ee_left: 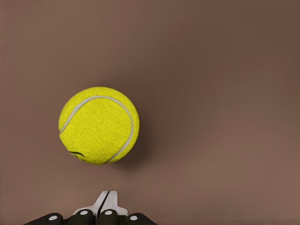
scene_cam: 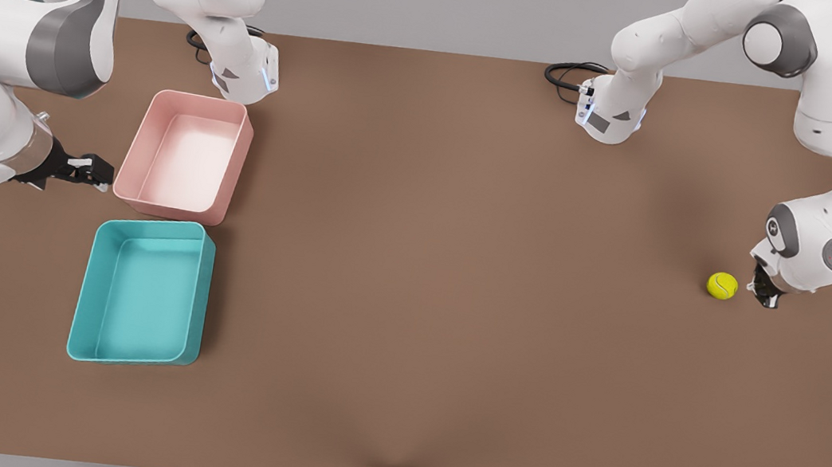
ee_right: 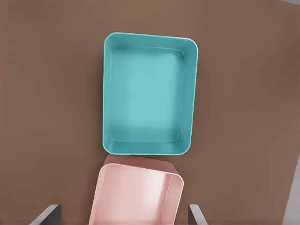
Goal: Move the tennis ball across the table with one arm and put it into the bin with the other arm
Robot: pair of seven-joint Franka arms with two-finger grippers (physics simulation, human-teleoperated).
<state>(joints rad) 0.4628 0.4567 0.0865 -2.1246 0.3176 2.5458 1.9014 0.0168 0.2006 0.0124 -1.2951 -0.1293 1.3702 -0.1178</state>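
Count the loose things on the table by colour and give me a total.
Yellow-green: 1, the ball
Teal: 1, the bin
Pink: 1, the tub
Total: 3

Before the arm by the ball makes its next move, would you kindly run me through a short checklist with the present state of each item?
1. Ball resting free on the table: ok.
2. Left end effector low beside the ball, on the side away from the bins, fingers closed: ok for a push.
3. Contact with the ball: not ok, a small gap shows in the left wrist view.
4. Path across the table toward the bins clear: ok.
5. Teal bin empty and upright: ok.
6. Right end effector waits open by the pink bin: ok.
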